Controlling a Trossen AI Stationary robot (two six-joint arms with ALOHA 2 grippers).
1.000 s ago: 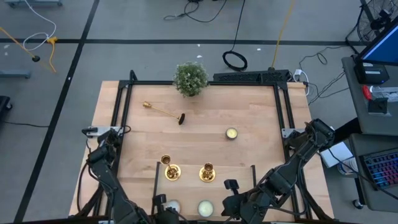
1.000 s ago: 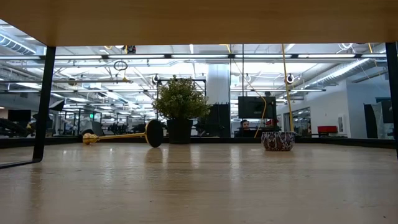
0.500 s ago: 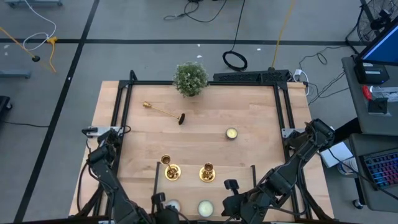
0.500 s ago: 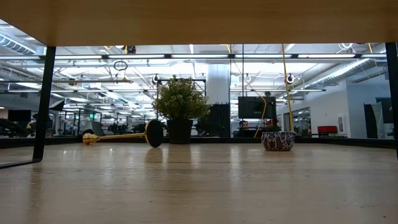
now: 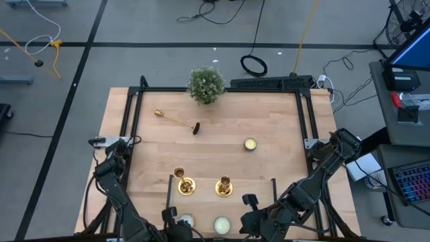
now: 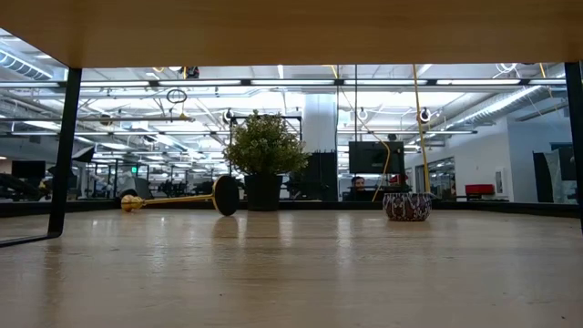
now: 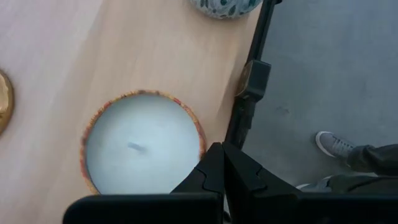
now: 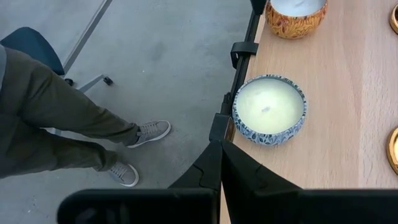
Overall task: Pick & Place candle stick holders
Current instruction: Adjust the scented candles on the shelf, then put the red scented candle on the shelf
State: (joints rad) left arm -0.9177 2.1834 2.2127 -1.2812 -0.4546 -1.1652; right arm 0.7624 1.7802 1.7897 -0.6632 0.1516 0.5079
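From above, you have both arms folded back at the near edge of the light wooden table (image 5: 282, 128). The left gripper (image 5: 176, 220) sits over a white candle in an orange patterned tin (image 5: 186, 222), and the right gripper (image 5: 247, 223) sits just beside a pale-green candle in a blue-and-white tin (image 5: 222, 224). Two upright shiny brass candle stick holders (image 5: 185, 185) (image 5: 224, 186) stand side by side just ahead of the two grippers. A third brass holder (image 5: 176, 121) lies on its side well beyond them, near the bushy green potted plant (image 5: 205, 85). A small tealight cup (image 5: 250, 144) sits well ahead of the right gripper.

At table level, you see the fallen holder touching the wood beside the plant pot, and the patterned cup off to the other side.

Your left wrist camera shows its fingers (image 7: 219, 177) pressed together, empty, at the rim of the white candle tin.

Your right wrist camera shows its fingers (image 8: 217, 168) closed on nothing, the pale-green candle just ahead, and a person's legs and shoes (image 8: 140, 132) on the floor beside the table.
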